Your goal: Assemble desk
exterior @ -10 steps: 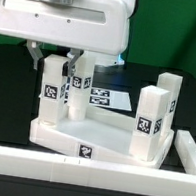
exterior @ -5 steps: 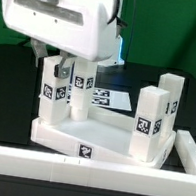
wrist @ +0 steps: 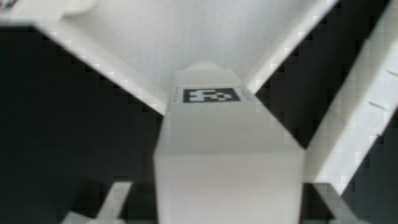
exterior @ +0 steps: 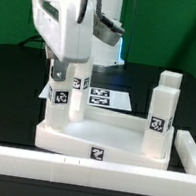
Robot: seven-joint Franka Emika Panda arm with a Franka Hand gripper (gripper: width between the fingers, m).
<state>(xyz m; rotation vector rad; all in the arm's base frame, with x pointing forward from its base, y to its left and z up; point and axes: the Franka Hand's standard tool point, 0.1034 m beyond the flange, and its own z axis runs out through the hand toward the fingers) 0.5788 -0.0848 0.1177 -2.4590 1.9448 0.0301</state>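
Note:
The white desk top lies on the black table with its legs pointing up. My gripper reaches down over the front leg on the exterior view's left, its fingers on either side of it. A second leg stands just behind. Two more legs stand close together on the exterior view's right. In the wrist view the held leg fills the middle, its tag facing the camera. My gripper looks shut on it.
The marker board lies flat behind the desk top. The long white rail wall runs along the front and turns up the exterior view's right side, close to the desk top.
My hand has turned about the leg and now shows its narrow side. The desk top has swung with it: its front tag moved right and the right-hand legs now line up.

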